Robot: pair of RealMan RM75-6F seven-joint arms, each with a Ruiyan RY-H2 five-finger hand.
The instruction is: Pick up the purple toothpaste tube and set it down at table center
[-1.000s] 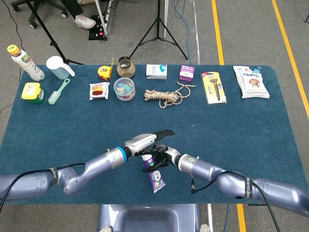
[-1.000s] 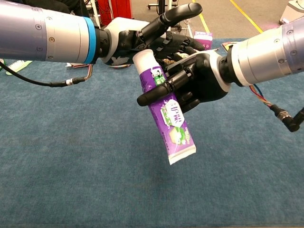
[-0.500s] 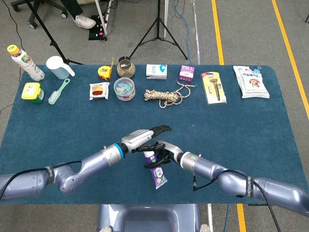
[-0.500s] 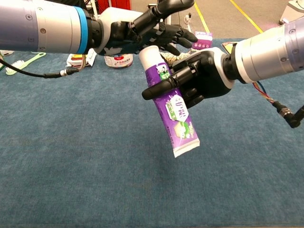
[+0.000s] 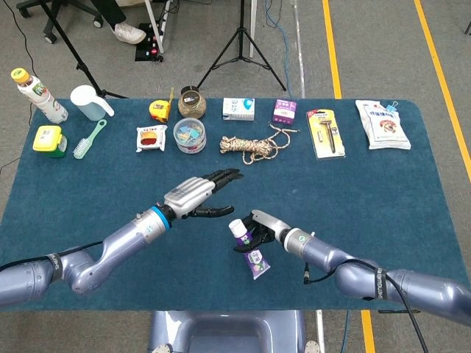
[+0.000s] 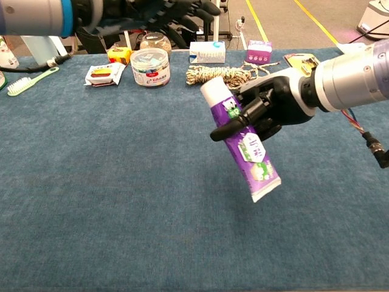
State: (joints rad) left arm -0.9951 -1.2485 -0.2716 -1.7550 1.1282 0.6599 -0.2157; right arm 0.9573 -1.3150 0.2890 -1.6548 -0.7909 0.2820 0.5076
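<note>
Since a second before, the left hand [image 5: 197, 197] had drawn back from beside the purple toothpaste tube [image 5: 250, 250] toward the far-left side of the table; where both hands had been clustered at the tube, only the right hand [image 5: 261, 229], still holding it, was there now. The tube had also shifted to the right of its earlier spot and sat a little lower in the chest view.

The right hand wrapped its dark fingers [image 6: 240, 121] around the upper part of the tube, just below the white cap. The tube hung tilted, cap up and toward the far side, flat crimped end down and nearer the robot, clear of the blue table [image 5: 383, 198] with nothing under it but cloth. It was on the near side of the rope bundle [image 5: 250, 147], well apart from it and roughly in line with it.

The left hand held nothing, its fingers spread and stretched forward, hovering above the cloth to the near-left of the rope bundle.

Along the far edge, left of the rope bundle, stood a clear plastic jar [image 5: 190, 135] and a small red-and-white packet [image 5: 150, 138]; right of the rope bundle lay a purple box [image 5: 285, 111].
</note>
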